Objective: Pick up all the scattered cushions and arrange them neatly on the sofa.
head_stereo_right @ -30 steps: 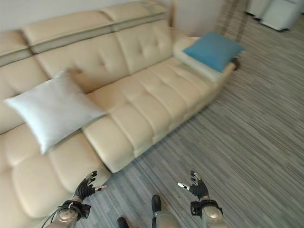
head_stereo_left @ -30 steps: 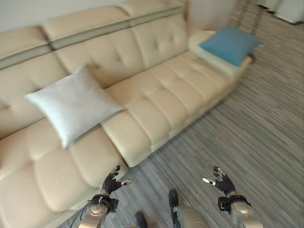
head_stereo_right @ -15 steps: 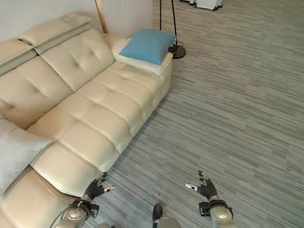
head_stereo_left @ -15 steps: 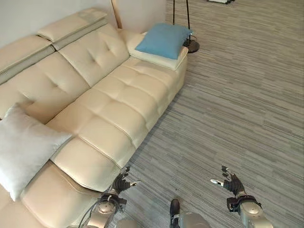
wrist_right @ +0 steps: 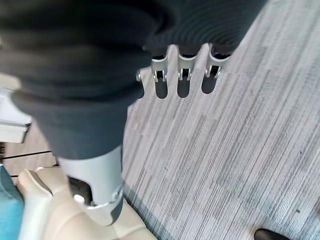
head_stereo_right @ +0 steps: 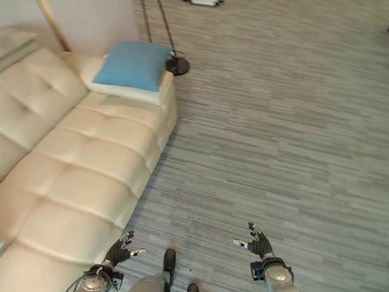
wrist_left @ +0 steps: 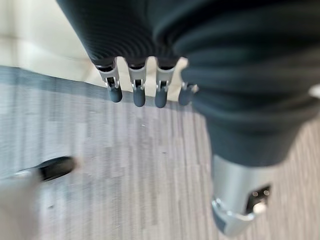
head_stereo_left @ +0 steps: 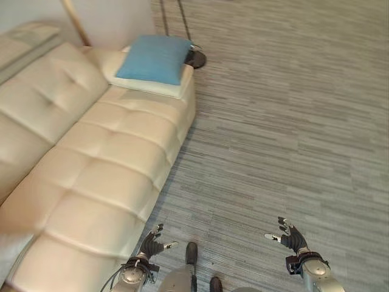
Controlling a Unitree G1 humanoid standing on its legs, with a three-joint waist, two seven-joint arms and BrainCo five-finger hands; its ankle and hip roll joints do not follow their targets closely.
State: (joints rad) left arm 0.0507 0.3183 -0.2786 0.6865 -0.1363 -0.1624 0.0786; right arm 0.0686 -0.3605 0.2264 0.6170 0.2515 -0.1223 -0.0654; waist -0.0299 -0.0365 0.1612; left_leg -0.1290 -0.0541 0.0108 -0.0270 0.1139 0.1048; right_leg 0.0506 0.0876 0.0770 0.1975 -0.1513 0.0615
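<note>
Sofa (head_stereo_left: 103, 176): cream, tufted seat, standing on the floor along the left.
Armrest (head_stereo_left: 159, 89): far end of the sofa, carrying a blue cushion (head_stereo_left: 155, 58) lying flat.
Floor (head_stereo_left: 285, 121): grey striped carpet; a lamp base (head_stereo_left: 196, 58) stands beside the armrest.

I can read no text, label, number or sign anywhere here — not on the cream sofa (head_stereo_left: 91, 176), not on the blue cushion (head_stereo_left: 155, 58) lying on its far armrest, not on the grey striped floor (head_stereo_left: 285, 134) (plain weave, as far as I can make out) — and nothing on either hand's dark cover.
</note>
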